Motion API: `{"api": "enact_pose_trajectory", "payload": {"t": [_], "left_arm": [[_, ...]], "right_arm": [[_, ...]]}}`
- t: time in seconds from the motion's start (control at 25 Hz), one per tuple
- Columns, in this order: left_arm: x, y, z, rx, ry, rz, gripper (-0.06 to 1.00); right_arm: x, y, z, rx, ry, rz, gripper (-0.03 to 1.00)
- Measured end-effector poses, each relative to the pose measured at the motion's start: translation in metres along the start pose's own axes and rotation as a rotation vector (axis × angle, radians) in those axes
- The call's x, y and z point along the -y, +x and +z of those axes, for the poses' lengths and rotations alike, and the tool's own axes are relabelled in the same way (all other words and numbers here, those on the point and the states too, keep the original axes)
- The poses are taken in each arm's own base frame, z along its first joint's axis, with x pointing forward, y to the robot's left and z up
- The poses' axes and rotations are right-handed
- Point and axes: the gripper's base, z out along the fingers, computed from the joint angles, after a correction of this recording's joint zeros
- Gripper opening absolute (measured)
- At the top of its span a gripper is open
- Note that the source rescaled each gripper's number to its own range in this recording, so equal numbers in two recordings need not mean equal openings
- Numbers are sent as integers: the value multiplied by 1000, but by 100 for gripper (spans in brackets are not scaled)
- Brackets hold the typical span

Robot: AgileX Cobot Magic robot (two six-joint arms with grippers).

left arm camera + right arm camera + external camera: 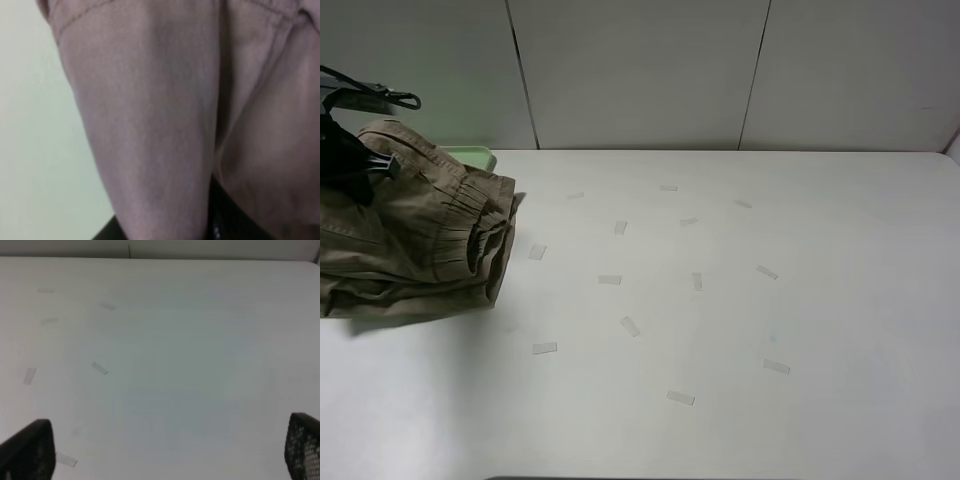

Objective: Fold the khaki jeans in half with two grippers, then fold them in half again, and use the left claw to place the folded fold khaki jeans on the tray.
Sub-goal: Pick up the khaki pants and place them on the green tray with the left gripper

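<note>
The khaki jeans (415,240) are a folded tan bundle at the far left, with the gathered waistband facing right. My left gripper (362,165) is shut on the bundle's upper part and its jaws are mostly buried in cloth. The bundle's lower edge sags to the table or tray and casts a shadow on the table. The tray (472,156) shows only as a pale green corner behind the bundle. In the left wrist view the cloth (165,115) fills the frame, beside a pale green surface (35,150). My right gripper (165,452) is open and empty above bare table, and is out of the exterior view.
Several small tape strips (610,280) dot the white table (800,300) across its middle and right. Grey wall panels (640,70) stand behind the table's far edge. The table's front edge lies at the bottom of the exterior view.
</note>
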Motion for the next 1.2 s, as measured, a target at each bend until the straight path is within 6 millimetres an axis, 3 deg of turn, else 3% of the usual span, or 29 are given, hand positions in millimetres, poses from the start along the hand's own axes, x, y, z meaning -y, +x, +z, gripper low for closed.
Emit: {"api": "enact_pose_trajectory", "payload": {"t": [0.24, 0.48, 1.2], "left_arm": [[-12, -19, 27, -11, -4, 41, 17], [-17, -40, 38, 10, -8, 134, 17], [-60, -32, 46, 8, -34, 181, 17]], "right_arm": [[0, 0, 0, 0, 0, 0, 100], [0, 0, 0, 0, 0, 0, 100], [0, 0, 0, 0, 0, 0, 100]]}}
